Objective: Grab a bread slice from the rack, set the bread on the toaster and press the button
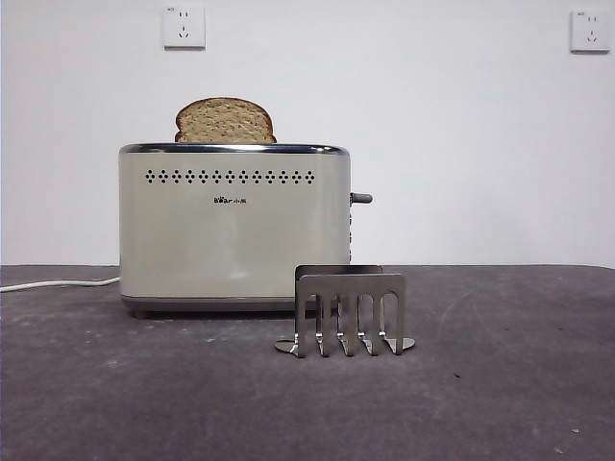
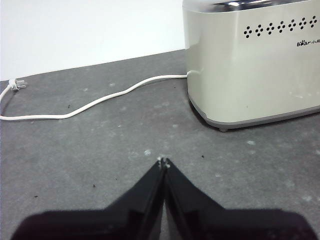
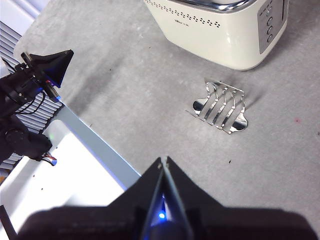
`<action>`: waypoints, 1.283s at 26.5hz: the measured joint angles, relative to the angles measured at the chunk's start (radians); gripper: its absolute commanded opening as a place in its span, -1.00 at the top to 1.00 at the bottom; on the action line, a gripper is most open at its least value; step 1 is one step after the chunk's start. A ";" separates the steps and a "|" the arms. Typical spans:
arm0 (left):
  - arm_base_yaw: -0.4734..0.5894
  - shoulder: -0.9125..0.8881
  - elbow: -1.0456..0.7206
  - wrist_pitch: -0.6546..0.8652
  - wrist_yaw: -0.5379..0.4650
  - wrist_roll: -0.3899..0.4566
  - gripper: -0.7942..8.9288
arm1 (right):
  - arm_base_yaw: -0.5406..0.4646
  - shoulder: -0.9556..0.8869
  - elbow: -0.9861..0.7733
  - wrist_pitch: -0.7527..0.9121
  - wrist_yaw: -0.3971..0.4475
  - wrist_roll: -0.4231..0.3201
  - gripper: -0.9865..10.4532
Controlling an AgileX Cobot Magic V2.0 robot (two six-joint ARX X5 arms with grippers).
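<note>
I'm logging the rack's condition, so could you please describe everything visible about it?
The rack is small, of shiny grey-silver metal, with a comb-like panel of five upright prongs and flat rounded feet. It stands upright and empty on the dark table, in front of the toaster toward its lever end. No gripper touches it, and it does not touch the toaster.

Glossy cream toaster [image 1: 233, 230], shiny metal rack [image 1: 350, 312]
</note>
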State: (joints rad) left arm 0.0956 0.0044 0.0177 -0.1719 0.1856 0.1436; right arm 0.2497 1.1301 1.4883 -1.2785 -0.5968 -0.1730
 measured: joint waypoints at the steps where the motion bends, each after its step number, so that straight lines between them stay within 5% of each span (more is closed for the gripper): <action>1: 0.000 0.000 0.000 0.000 0.000 0.000 0.84 | 0.000 0.000 0.000 0.000 0.000 0.000 0.83; 5: 0.000 0.000 0.000 0.000 0.000 0.000 0.84 | -0.040 -0.027 -0.002 0.049 0.048 -0.030 0.83; 11: 0.000 0.000 0.000 0.000 0.000 -0.007 0.84 | -0.123 -0.303 -0.063 0.369 0.125 0.019 0.83; 14: 0.000 0.000 0.000 0.000 0.000 -0.006 0.84 | -0.165 -0.447 -0.240 0.552 0.262 0.058 0.83; 23: 0.000 0.000 0.000 0.000 0.000 -0.007 0.84 | -0.212 -0.758 -0.798 0.989 0.287 0.119 0.83; 30: 0.000 0.000 0.000 0.000 0.000 -0.007 0.84 | -0.217 -0.920 -1.138 1.071 0.295 0.126 0.83; 34: 0.000 0.000 0.000 0.000 0.000 -0.007 0.84 | -0.217 -1.001 -1.260 1.081 0.372 0.137 0.83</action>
State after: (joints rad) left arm 0.0956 0.0048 0.0177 -0.1719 0.1856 0.1368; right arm 0.0330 0.1291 0.2287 -0.1978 -0.2245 -0.0364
